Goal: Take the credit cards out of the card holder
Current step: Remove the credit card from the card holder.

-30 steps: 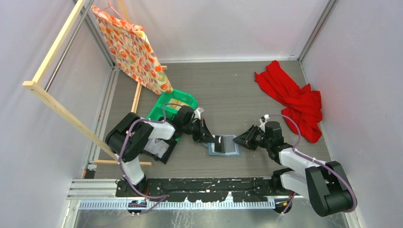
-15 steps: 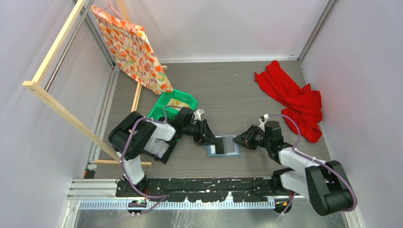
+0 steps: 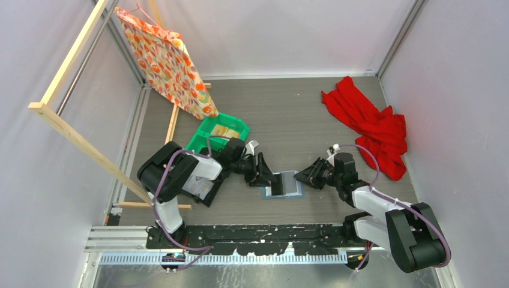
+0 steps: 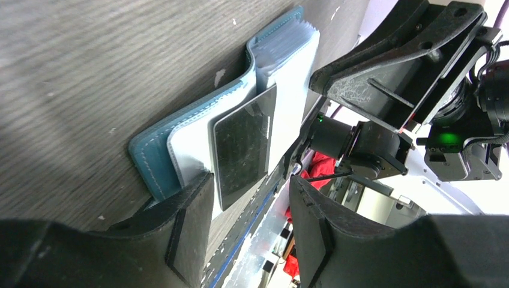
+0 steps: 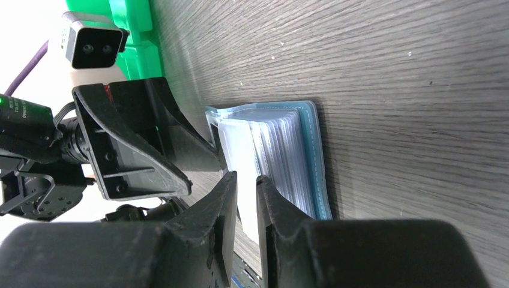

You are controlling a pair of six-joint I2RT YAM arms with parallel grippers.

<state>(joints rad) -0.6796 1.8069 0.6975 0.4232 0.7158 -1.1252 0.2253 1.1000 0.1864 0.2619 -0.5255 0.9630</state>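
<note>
The blue-teal card holder (image 3: 290, 186) lies open on the table between both arms. Its blue cover (image 4: 150, 157) and clear sleeves show in the left wrist view. A dark credit card (image 4: 243, 144) sticks about halfway out of a pale sleeve, its free end pointing towards my left gripper (image 4: 249, 207). That gripper is open, with its fingers either side of the card's end and not clamping it. My right gripper (image 5: 246, 180) is nearly closed on a white sleeve page of the holder (image 5: 317, 157). In the top view the left gripper (image 3: 265, 174) and right gripper (image 3: 304, 175) flank the holder.
A green bin (image 3: 217, 135) stands just behind the left arm. A red cloth (image 3: 372, 123) lies at the back right. A patterned cloth (image 3: 168, 60) hangs from a wooden rack (image 3: 72, 132) along the left wall.
My left gripper has opened and let go of the dark card, which stays sticking out of the holder. The right gripper has kept its grip and place.
</note>
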